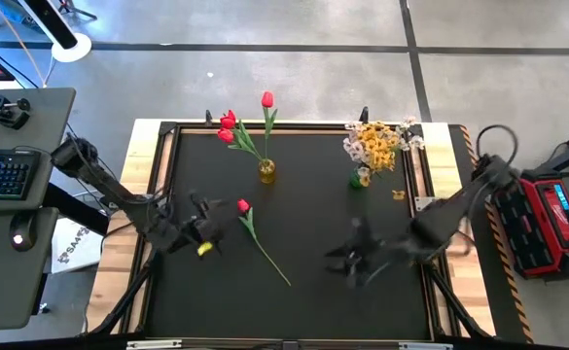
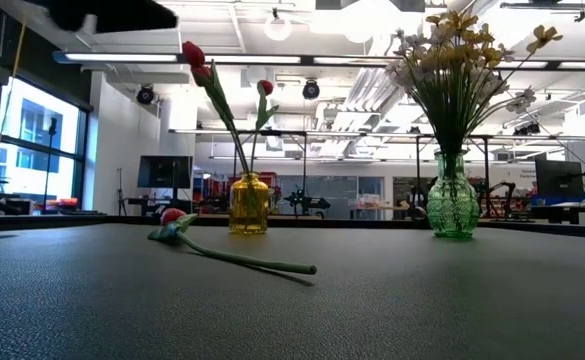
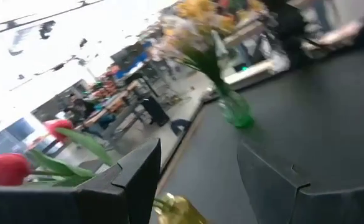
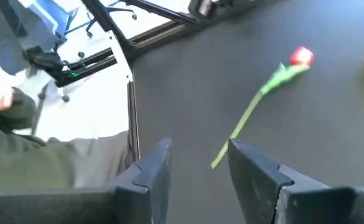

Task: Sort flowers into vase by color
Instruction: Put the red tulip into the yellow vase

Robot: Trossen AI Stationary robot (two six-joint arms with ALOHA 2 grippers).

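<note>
One red tulip (image 1: 255,231) lies flat on the black mat between the two arms, bud toward the left gripper; it also shows in the low view (image 2: 234,258) and the right wrist view (image 4: 264,93). A yellow vase (image 1: 266,172) holds three red tulips (image 1: 231,129). A green vase (image 1: 359,179) holds a bushy bunch of yellow and white sprays (image 1: 378,144). My left gripper (image 1: 202,229) hovers just left of the lying tulip's bud, open and empty (image 3: 200,186). My right gripper (image 1: 354,259) hovers right of the stem's end, open and empty (image 4: 197,163).
A small yellow flower of the bunch sticks out right of the green vase. Both vases (image 2: 249,203) (image 2: 453,195) stand near the far edge. A raised frame (image 1: 158,175) borders the mat. A person's hand and sleeve (image 4: 1,102) show beyond the table in the right wrist view.
</note>
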